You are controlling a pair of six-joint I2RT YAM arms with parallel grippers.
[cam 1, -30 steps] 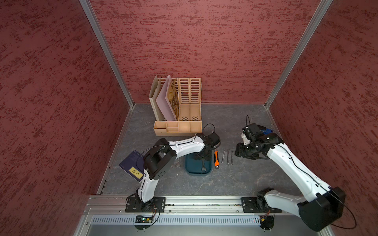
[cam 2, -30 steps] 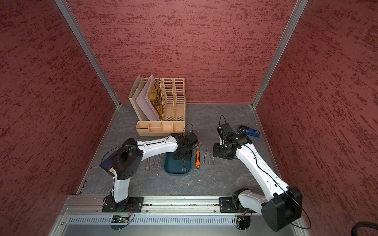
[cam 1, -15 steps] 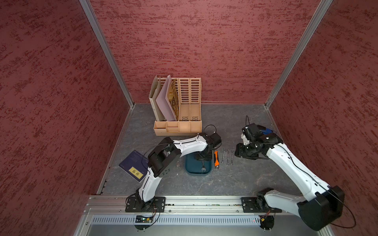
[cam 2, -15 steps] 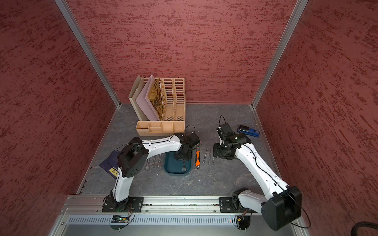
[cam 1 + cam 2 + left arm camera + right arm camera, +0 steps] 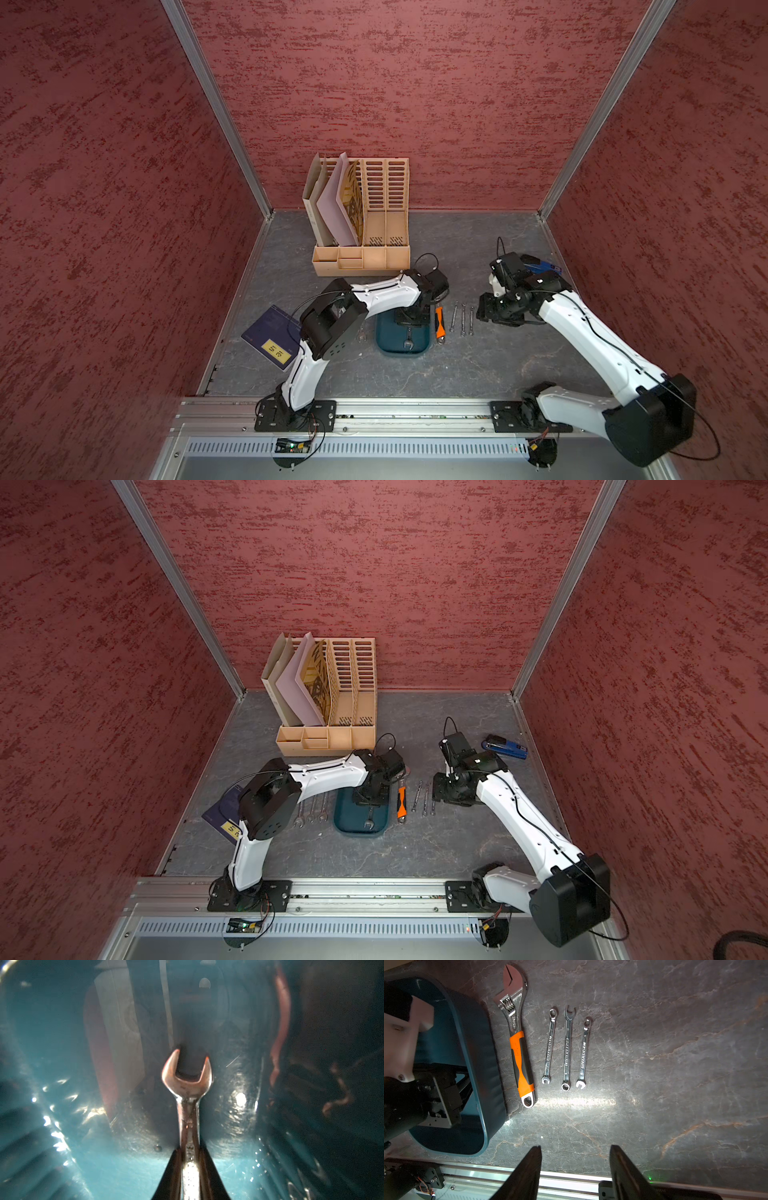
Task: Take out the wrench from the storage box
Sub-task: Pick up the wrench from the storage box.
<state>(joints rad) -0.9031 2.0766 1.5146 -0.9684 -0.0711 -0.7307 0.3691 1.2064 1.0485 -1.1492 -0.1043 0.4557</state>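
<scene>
Rail (image 5: 374,409) along near edge, both arm bases bolted on. Beyond it, grey marbled worktop (image 5: 457,374). At left, dark blue notebook (image 5: 270,336) with yellow label, flat, partly under left arm's elbow. Mid-worktop, dark teal storage box (image 5: 384,345), visible in both top views (image 5: 343,820) and from right wrist (image 5: 483,1064). Inside it, wrench (image 5: 409,341), open-end head toward near wall, shank running away under left pincer (image 5: 409,322). From left wrist: left pincer (image 5: 190,1153) clamped on wrench (image 5: 188,1088) at the shank, dark fingers (image 5: 174,1167) tight on both sides, teal floor all round. Lifted or resting on box floor: cannot tell. Left of storage box, three small spanners (image 5: 311,810) in a row, partly under left arm. Just right of storage box, adjustable wrench (image 5: 519,1047) with orange-black handle, roughly parallel to the long side, not touching. Next over, three slim combination wrenches (image 5: 566,1049) side by side, apart from each other. Near those three, right pincer (image 5: 575,1149) above bare worktop, tips spread apart, nothing between. Farther back at right, blue stapler (image 5: 504,747). Farthest, beige slotted file organizer (image 5: 374,216) against back wall, folders (image 5: 332,208) leaning in left slots.
</scene>
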